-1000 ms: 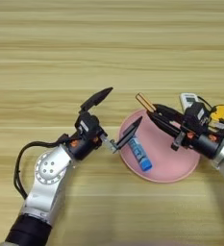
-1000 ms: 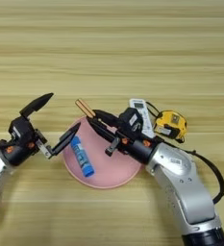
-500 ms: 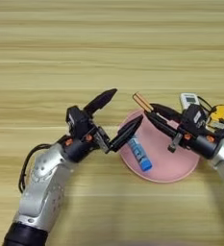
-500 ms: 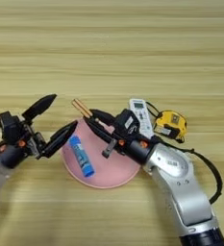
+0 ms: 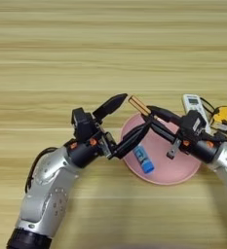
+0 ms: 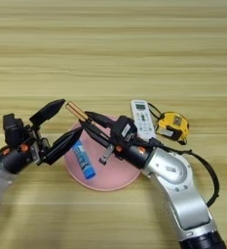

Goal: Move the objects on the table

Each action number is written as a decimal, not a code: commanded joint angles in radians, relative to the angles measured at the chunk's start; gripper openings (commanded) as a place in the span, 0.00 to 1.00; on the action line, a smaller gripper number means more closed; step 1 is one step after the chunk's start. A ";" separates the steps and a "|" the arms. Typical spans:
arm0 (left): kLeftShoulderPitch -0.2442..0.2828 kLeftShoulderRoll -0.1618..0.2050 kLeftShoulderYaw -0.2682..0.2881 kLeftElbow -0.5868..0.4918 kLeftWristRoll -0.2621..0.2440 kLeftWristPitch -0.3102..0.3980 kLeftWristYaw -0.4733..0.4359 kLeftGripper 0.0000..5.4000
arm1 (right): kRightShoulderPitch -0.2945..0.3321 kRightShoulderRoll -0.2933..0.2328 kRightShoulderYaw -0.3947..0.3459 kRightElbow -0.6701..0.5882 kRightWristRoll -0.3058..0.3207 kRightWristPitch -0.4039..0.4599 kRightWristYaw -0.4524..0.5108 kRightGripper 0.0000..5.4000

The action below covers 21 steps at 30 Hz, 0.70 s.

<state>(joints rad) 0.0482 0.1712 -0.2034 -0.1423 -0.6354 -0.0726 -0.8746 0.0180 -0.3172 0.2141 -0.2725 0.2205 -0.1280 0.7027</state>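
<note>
My right gripper [image 5: 153, 116] is shut on the wooden chopsticks [image 5: 138, 105], held above the left rim of the pink plate [image 5: 183, 174]. Their tan ends stick out up-left past the fingers. My left gripper [image 5: 137, 111] is open around those ends. One of its fingers [image 5: 112, 103] is above the chopsticks and the other [image 5: 133, 138] is below, reaching over the plate's edge. The blue glue stick [image 5: 143, 158] lies in the plate's left part. The white remote [image 6: 141, 118] and the yellow-and-black tape measure [image 6: 172, 125] lie on the table [image 5: 61, 53] right of the plate.
The pink plate sits near the front middle of the table. The remote touches or nearly touches its far right rim, and the tape measure's black strap loops beside the remote. Both forearms come in low from the front corners.
My left gripper has moved right, and its open fingers now bracket the chopsticks' ends. The right gripper, chopsticks, glue stick, remote and tape measure have hardly moved.
</note>
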 commanded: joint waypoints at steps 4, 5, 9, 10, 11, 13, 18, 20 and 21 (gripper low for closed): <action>0.011 -0.013 -0.008 -0.003 0.028 -0.011 -0.026 0.82 | 0.004 -0.002 0.010 -0.005 0.013 -0.021 0.010 0.16; 0.012 -0.014 -0.009 -0.002 0.031 -0.017 -0.029 0.81 | 0.004 -0.002 0.011 -0.003 0.013 -0.022 0.012 0.16; 0.014 -0.019 -0.012 0.003 0.035 -0.020 -0.033 0.74 | 0.008 -0.005 0.013 -0.003 0.021 -0.029 0.020 0.16; 0.014 -0.020 -0.013 0.003 0.036 -0.022 -0.034 0.72 | 0.009 -0.006 0.013 -0.005 0.024 -0.030 0.022 0.16; 0.014 -0.021 -0.013 0.004 0.036 -0.023 -0.035 0.71 | 0.009 -0.006 0.013 -0.007 0.026 -0.031 0.023 0.16; 0.014 -0.022 -0.014 0.004 0.036 -0.027 -0.038 0.67 | 0.010 -0.007 0.013 -0.007 0.027 -0.033 0.025 0.16; 0.012 -0.027 -0.012 0.005 0.036 -0.031 -0.039 0.59 | 0.012 -0.010 0.013 -0.001 0.026 -0.040 0.028 0.16; 0.012 -0.028 -0.011 0.006 0.035 -0.031 -0.040 0.55 | 0.012 -0.010 0.014 -0.003 0.027 -0.041 0.030 0.16; 0.011 -0.028 -0.011 0.007 0.035 -0.031 -0.041 0.53 | 0.013 -0.010 0.014 -0.005 0.027 -0.042 0.030 0.16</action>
<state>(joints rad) 0.0609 0.1474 -0.1996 -0.1351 -0.6249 -0.0981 -0.8866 0.0368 -0.3236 0.2281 -0.2754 0.2433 -0.1702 0.7318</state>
